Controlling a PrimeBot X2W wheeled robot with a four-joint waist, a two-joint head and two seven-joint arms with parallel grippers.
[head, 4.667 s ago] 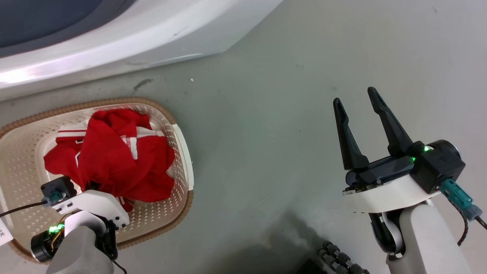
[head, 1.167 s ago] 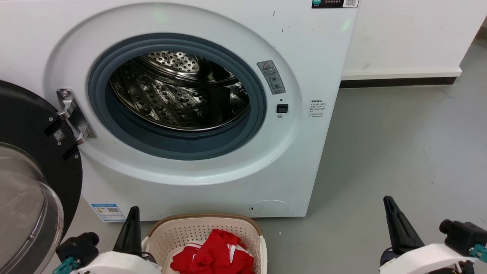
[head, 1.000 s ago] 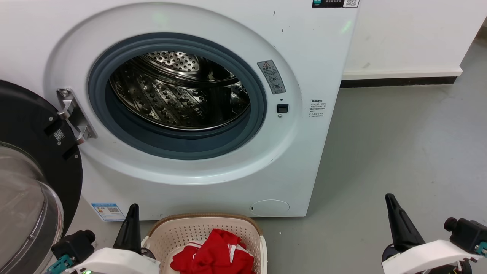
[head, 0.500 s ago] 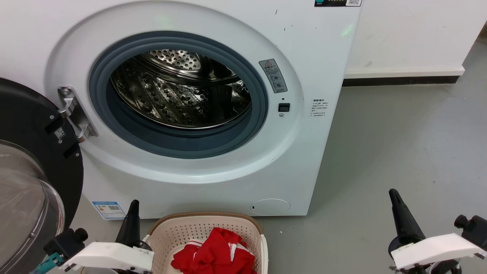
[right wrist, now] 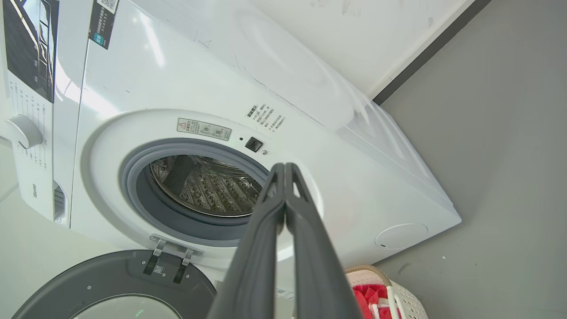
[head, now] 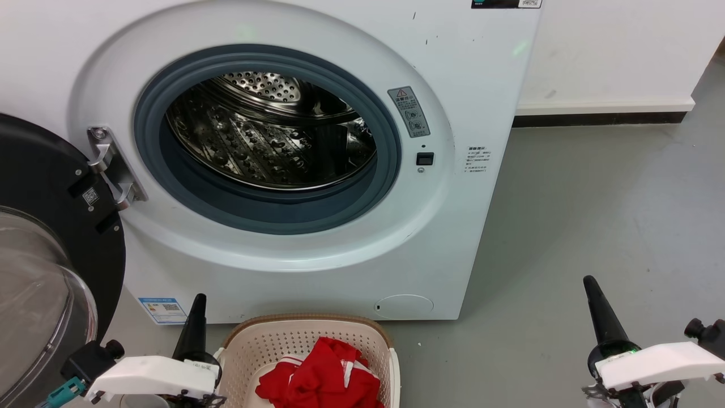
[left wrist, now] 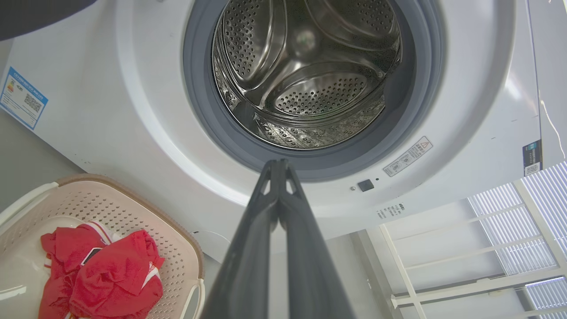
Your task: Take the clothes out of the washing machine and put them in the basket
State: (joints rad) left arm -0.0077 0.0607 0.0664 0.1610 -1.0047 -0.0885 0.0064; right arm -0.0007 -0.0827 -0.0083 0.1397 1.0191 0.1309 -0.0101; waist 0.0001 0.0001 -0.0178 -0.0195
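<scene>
The red clothes with white stripe trim lie bunched inside the cream basket, which stands on the floor in front of the washing machine. Its door hangs open to the left, and the steel drum holds no fabric that I can see. My left gripper is shut, just left of the basket, holding nothing. My right gripper is shut over bare floor at the lower right. The left wrist view has the clothes, the basket and the drum; its fingertips meet.
Grey floor spreads to the right of the machine up to a white wall with a dark skirting strip. The open door's glass bowl bulges out at the left, close to my left arm.
The head camera tipped up from the basket to the machine front. Over the last second the picture drifted slightly, my left gripper stayed almost still and my right gripper rose slightly. The clothes stayed in the basket.
</scene>
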